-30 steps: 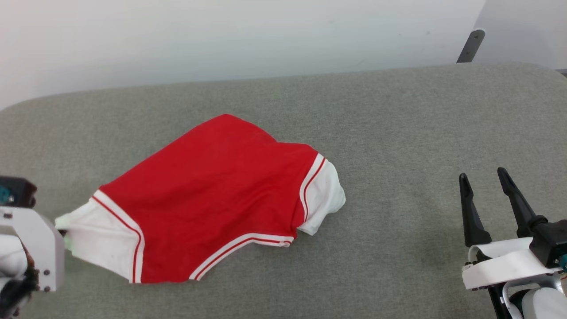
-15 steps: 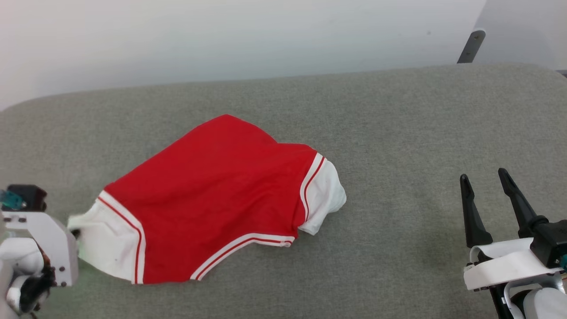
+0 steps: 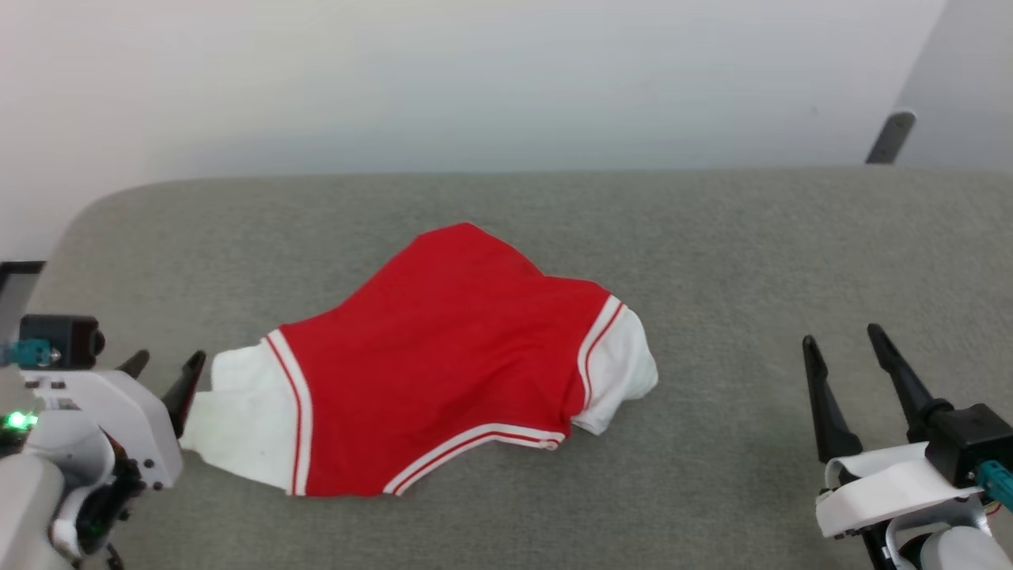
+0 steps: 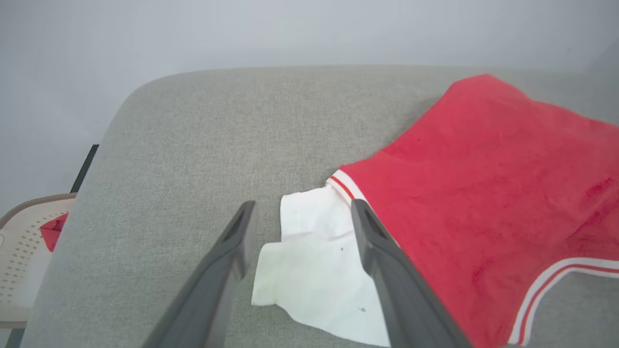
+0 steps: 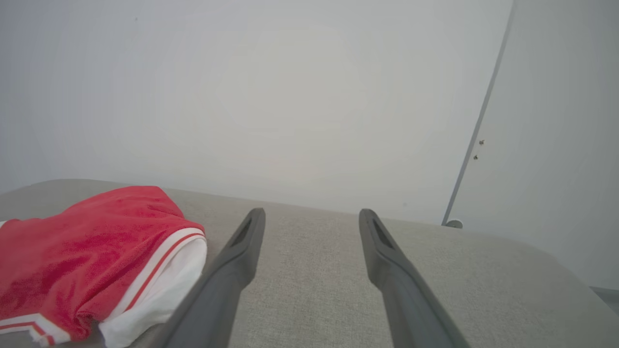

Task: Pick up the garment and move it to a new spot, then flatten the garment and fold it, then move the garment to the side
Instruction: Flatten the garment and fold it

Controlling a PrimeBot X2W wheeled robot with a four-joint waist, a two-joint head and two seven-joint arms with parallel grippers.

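Observation:
The garment (image 3: pixel 443 364), a bright red shirt with white sleeves and striped trim, lies loosely spread on the grey padded surface (image 3: pixel 712 261). My left gripper (image 3: pixel 165 368) stands open at its left end. In the left wrist view the open left gripper (image 4: pixel 302 205) has the rumpled white sleeve (image 4: pixel 314 261) lying slack on the surface between and under its fingers, with the red body of the garment (image 4: pixel 483 183) to the right. My right gripper (image 3: pixel 843 340) is open and empty, well to the right of the shirt. The right wrist view shows my right gripper (image 5: pixel 313 212) apart from the garment (image 5: pixel 72 241).
The surface's rounded left edge (image 3: pixel 63 237) is close to my left gripper. A beige perforated basket (image 4: pixel 19 241) holding a small red cloth (image 4: pixel 53 229) stands beyond that edge. A pale wall runs behind, with a dark bracket (image 3: pixel 890 134) at the back right.
My left gripper has opened and let go of the white sleeve, which now lies slack on the surface. The head camera has shifted, so the whole picture moved. The right gripper stays open.

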